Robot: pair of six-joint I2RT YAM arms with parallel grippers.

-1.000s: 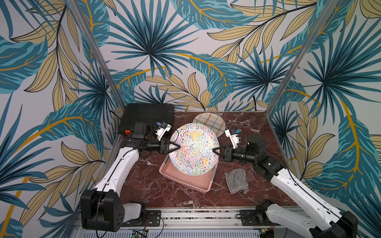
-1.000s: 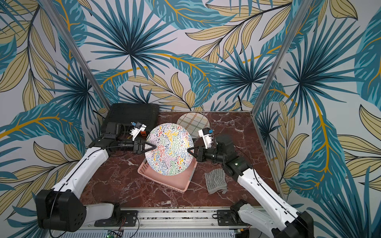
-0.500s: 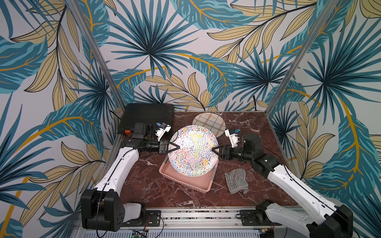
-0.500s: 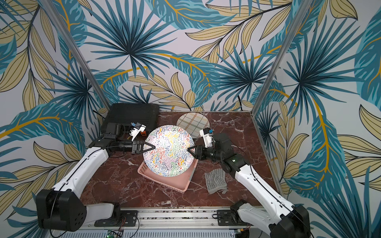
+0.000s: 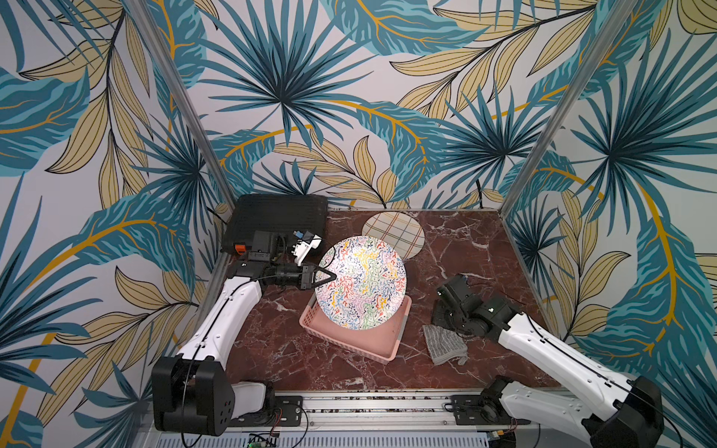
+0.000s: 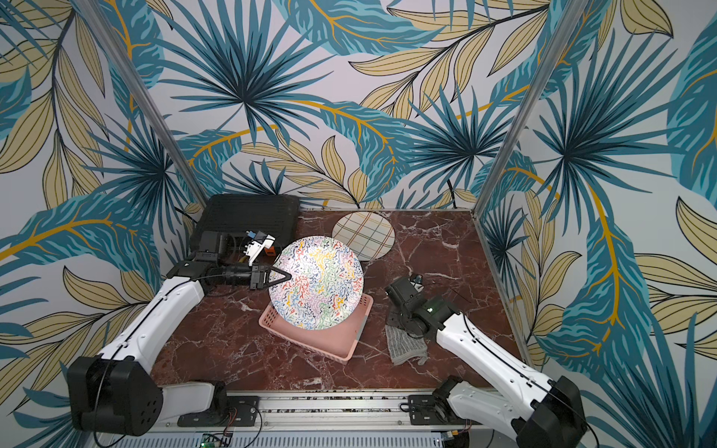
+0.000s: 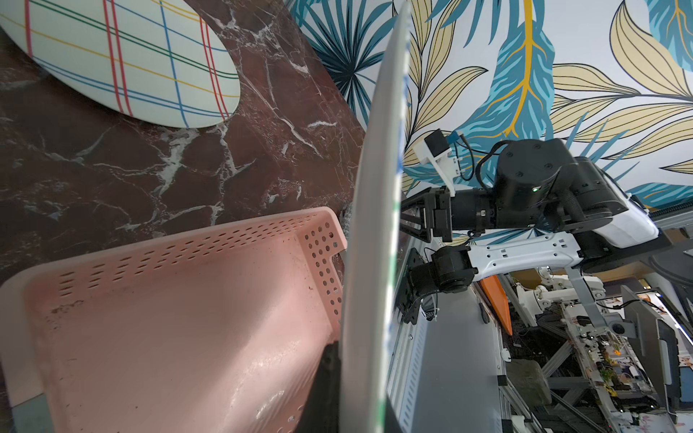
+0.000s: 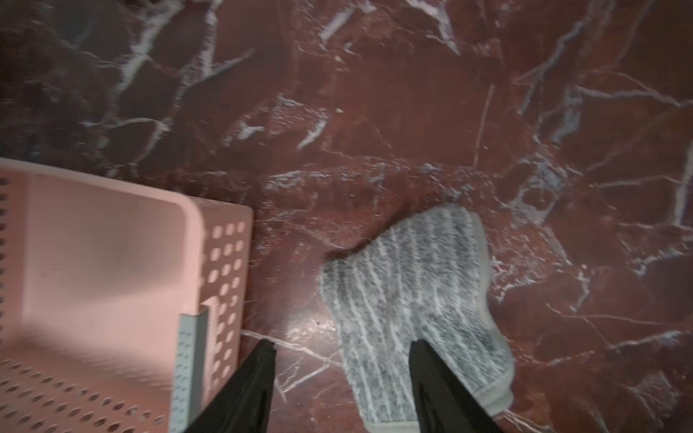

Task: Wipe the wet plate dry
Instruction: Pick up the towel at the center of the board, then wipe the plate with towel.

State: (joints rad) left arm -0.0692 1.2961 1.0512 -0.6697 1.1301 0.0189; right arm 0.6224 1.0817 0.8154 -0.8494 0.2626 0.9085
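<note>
The wet plate [image 5: 361, 283] is held tilted over the pink basket [image 5: 382, 343]. The left gripper [image 5: 328, 276] is clamping tight on its left rim. Just beside the basket, the grey cloth [image 8: 408, 300] is lying crumpled on the marble table [image 5: 465, 248]. The right gripper [image 8: 343, 345] is hovering above it, its 2 fingers parted and holding nothing, 1 over the cloth and 1 over bare table. Judging by this, it should be centring over a thick fold and descending straight, while the left arm is holding the plate steady.
</note>
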